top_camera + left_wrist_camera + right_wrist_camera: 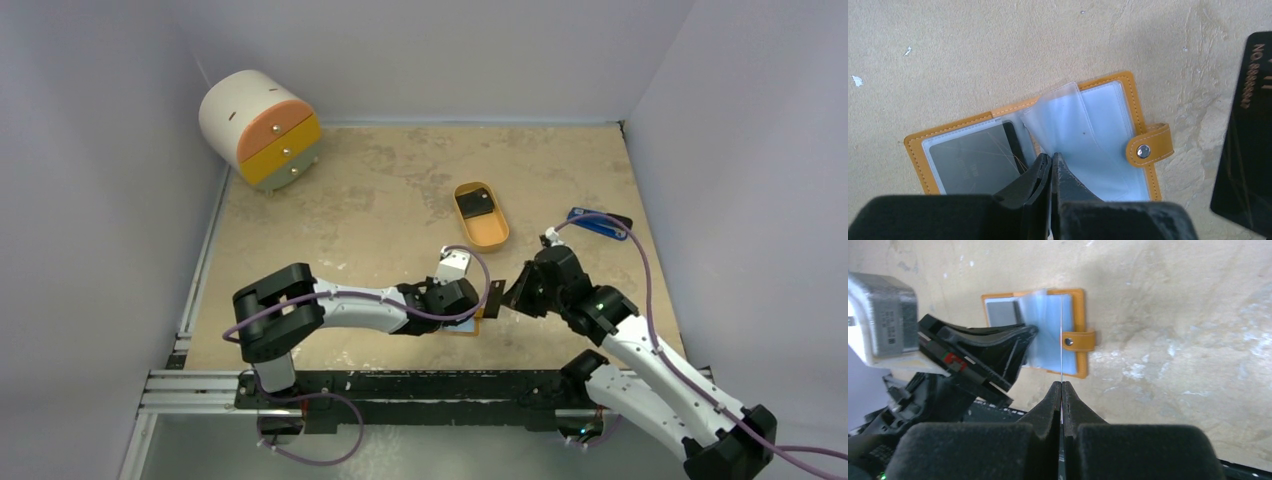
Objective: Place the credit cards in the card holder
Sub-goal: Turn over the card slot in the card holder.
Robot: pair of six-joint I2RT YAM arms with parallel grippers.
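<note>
The orange-tan card holder (1154, 143) lies open on the table, its clear sleeves over a pale blue inside. One dark credit card (973, 160) sits in its left sleeve. My left gripper (1051, 157) is shut on a raised clear sleeve at the fold. My right gripper (1061, 385) is shut on a black credit card (1245, 135), seen edge-on in the right wrist view (1061, 330), just right of the holder (1079, 305). From above, only the left gripper is over the holder (466, 327), the right one to its right. Another black card (475, 204) lies in the orange tray.
The orange oval tray (492, 238) stands behind the grippers. A blue-and-black gadget (598, 222) lies at the far right. A round white drawer unit (262, 130) stands at the back left. Walls close in the table on three sides.
</note>
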